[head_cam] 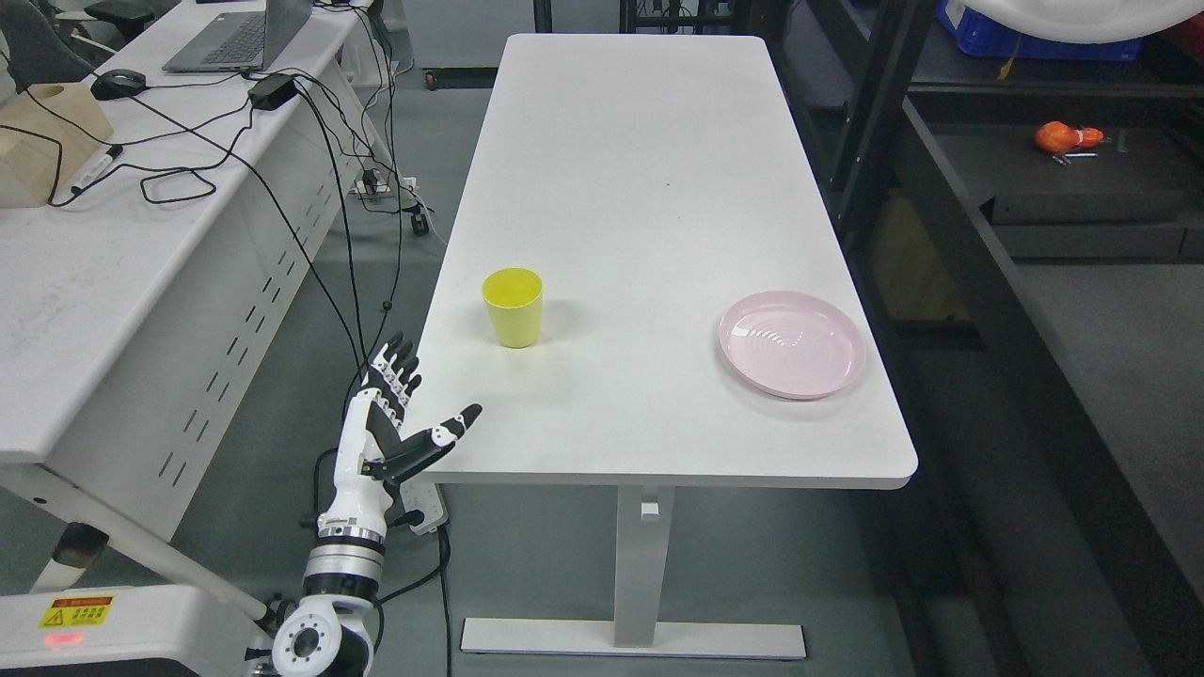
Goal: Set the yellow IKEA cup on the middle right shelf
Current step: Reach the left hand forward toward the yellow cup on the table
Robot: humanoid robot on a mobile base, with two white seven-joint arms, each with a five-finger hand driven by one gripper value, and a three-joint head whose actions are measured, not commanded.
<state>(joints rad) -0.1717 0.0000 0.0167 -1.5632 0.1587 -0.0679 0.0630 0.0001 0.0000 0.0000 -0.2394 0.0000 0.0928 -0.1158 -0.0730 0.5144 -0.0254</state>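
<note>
You looked down from the robot's head onto a long white surface [649, 188] that ran away from you. The yellow cup [514, 307] stood upright on it, near the left edge and toward the near end, its mouth open upward and nothing visible inside. A pink plate [792, 343] lay flat on the same surface, well apart from the cup, near the right edge.

Your left hand [400, 414] came up from the lower left, just off the near left corner of the surface. Its fingers were spread and relaxed, gripping nothing; the four fingers pointed up and away, and the thumb [442, 439] reached out to the right over the surface's edge. The cup stood beyond the hand and to its right, near but not touching it.

Your right arm did not show.

To the left stood a second white desk [85, 282] with a laptop [240, 38], a mouse and trailing black cables. Dark shelving [950, 216] ran along the right side, with a small orange object [1063, 137] on one shelf.
</note>
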